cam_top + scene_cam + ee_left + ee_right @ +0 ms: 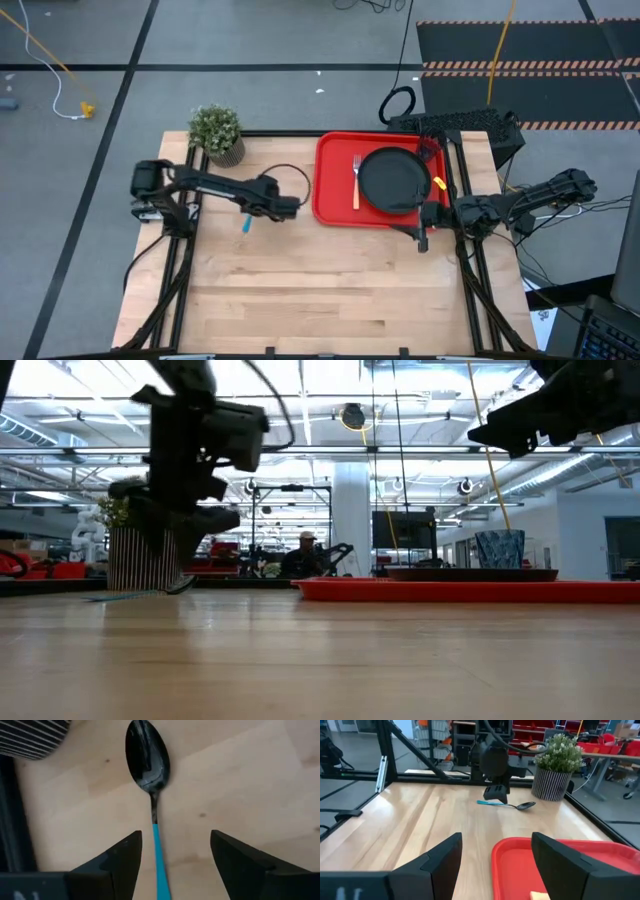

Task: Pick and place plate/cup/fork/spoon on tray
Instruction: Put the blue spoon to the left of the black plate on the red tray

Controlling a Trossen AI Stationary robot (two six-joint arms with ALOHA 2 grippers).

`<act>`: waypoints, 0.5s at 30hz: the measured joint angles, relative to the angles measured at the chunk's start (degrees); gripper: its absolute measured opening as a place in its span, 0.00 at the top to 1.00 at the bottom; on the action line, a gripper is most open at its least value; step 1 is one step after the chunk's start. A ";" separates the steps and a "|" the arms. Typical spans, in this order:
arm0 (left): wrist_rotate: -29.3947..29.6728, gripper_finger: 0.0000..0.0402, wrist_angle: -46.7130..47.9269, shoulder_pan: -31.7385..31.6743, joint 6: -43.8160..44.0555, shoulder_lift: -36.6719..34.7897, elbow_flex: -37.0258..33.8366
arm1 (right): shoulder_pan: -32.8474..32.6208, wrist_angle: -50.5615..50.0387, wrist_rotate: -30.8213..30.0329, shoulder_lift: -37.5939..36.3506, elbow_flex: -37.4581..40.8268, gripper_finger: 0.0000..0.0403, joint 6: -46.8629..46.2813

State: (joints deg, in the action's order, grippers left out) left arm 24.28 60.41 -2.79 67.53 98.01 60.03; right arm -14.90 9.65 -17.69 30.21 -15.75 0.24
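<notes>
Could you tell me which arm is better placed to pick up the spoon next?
The left. Its open gripper hangs right over the spoon, fingers either side of the blue handle. The right gripper waits at the tray, across the table.

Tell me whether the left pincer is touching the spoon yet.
Apart. The left wrist view shows the left pincer open, its fingers straddling the spoon's blue handle with bare wood showing on both sides.

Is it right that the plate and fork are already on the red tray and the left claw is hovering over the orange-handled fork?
Not quite: the left gripper is over the spoon, blue-handled, as the left wrist view shows. The plate and fork do lie on the tray.
</notes>
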 joint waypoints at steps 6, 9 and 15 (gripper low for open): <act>-0.25 0.47 -15.36 -2.54 -5.17 -3.77 -11.74 | 0.00 -0.82 0.00 0.03 0.00 0.43 -0.27; -0.18 0.49 -17.99 -2.88 -5.17 -3.87 -14.32 | 0.00 -1.29 -0.02 0.22 0.00 0.43 -0.79; 0.83 0.55 -23.21 -3.02 -6.90 -3.75 -16.74 | 0.00 -1.37 -0.03 1.19 0.00 0.43 -1.12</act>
State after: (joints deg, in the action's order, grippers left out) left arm 25.11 37.19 -5.81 60.63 94.26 43.29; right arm -14.90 8.28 -17.72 31.40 -15.75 -0.89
